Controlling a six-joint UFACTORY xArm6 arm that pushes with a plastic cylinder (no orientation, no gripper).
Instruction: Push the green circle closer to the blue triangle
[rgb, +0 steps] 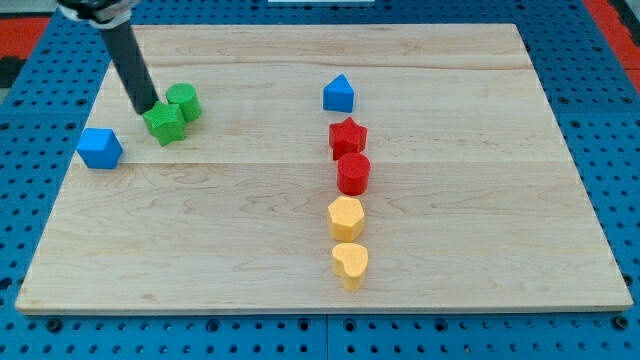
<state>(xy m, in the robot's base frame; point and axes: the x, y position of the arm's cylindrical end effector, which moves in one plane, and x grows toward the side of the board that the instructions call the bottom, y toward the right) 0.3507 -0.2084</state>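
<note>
At the far left the arm comes down from the top corner as a straight dark rod, leaning slightly so its lower end sits further right than its upper part. There is no gripper to spread or press together here, only my tip (149, 106), which rests at the bench surface just left of the two green blocks, touching or almost touching the green star.

The bench (250, 240) is a pale wooden board with visible grain and faint plank seams, lying on a blue perforated base (40, 60).

Furthest left, near the board's left edge, sits a blue block (99, 148) with faceted sides; its exact shape is hard to make out. Right of it and a little farther away is the green star (164, 123), a notched, matte block. The green circle (184, 102), a short round cylinder, touches the star's far right side. So the task's block is in the far left part of the board, well apart from the blue triangle.

The blue triangle (339, 94) stands right of centre, far side, with a peaked top. Below it a column runs toward the near edge: a red star (348, 137), a red cylinder (353, 173) touching it, a yellow hexagon-like block (346, 218), then a yellow heart (350, 263).
</note>
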